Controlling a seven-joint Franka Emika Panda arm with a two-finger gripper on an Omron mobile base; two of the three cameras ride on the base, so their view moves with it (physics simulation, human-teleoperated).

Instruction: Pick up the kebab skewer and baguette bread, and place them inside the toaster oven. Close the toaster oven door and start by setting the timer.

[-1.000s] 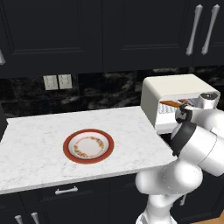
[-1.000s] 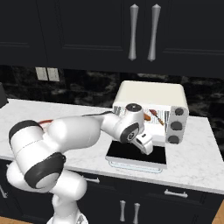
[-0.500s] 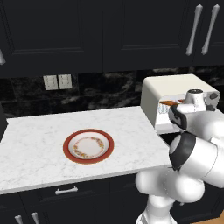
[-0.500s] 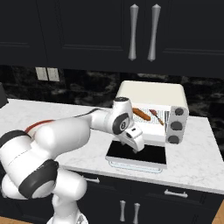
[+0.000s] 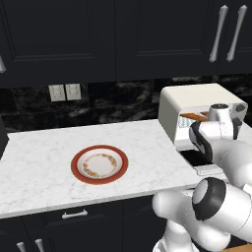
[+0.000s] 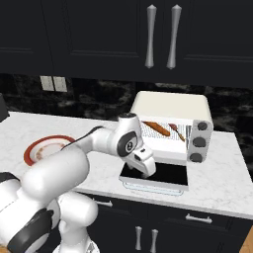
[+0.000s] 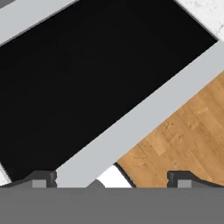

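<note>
White marble counter (image 6: 99, 163) is running across the scene under black cabinets (image 6: 74, 34), with a dark stone backsplash (image 5: 113, 103) behind. At the left, a red-rimmed plate (image 6: 43, 148) is lying flat on the counter, well apart from the oven. To the right, the gripper (image 6: 147, 169) is hanging over the toaster oven door (image 6: 163, 178), which is lying open and flat, its dark glass facing up and its front edge reaching past the counter edge. The jaws are standing wide apart, holding nothing. The toaster oven (image 6: 170, 106) is standing at the right end of the counter, with its knobs (image 6: 199, 142) in a column on its right side. Inside it, the baguette bread (image 6: 156, 128) is lying on the rack, its long axis going from upper left down to the right. Just beside it on the right, the kebab skewer (image 6: 177, 131) is lying with a similar slant. From the hand camera, wooden floor (image 7: 183, 135) is showing beyond the door frame.
</note>
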